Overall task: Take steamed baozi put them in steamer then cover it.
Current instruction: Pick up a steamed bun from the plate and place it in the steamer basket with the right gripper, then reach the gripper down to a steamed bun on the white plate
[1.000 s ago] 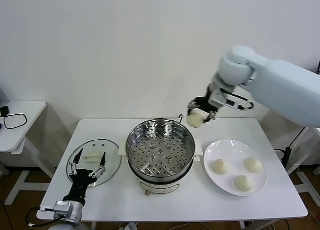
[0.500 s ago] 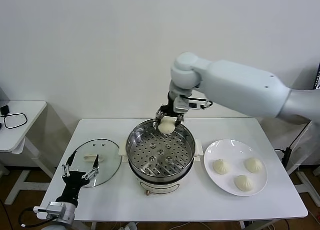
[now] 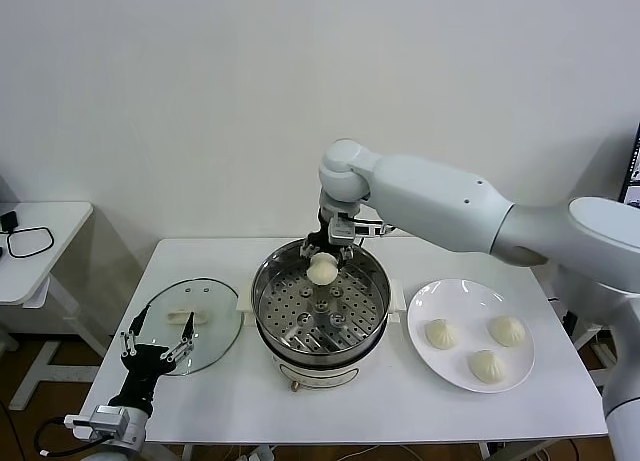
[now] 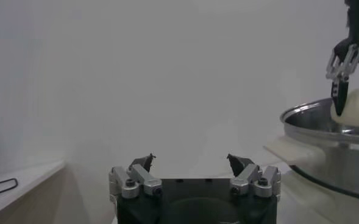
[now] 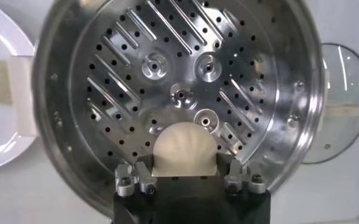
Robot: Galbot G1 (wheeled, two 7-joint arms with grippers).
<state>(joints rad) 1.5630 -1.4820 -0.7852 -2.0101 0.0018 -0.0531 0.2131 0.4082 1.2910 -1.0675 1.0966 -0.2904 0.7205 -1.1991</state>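
Observation:
My right gripper (image 3: 324, 258) is shut on one cream-white baozi (image 3: 322, 271) and holds it just above the far part of the steamer's perforated tray (image 3: 320, 306). In the right wrist view the pleated baozi (image 5: 184, 149) sits between the jaws over the steel tray (image 5: 179, 85). Three more baozi (image 3: 441, 333) (image 3: 506, 329) (image 3: 485, 365) lie on the white plate (image 3: 450, 299) to the right. My left gripper (image 3: 158, 331) is open and empty, held well above the table's front left, near the glass lid (image 3: 190, 325). In the left wrist view (image 4: 190, 163) its jaws stand apart.
The glass lid with its white handle lies flat on the table left of the steamer. A small white side table (image 3: 40, 243) with a black cable stands at far left. The steamer's white side handle (image 3: 396, 294) faces the plate.
My right gripper has carried the baozi leftward from beside the steamer to over it and lowered it toward the tray. The left gripper drew back slightly toward the table's front.

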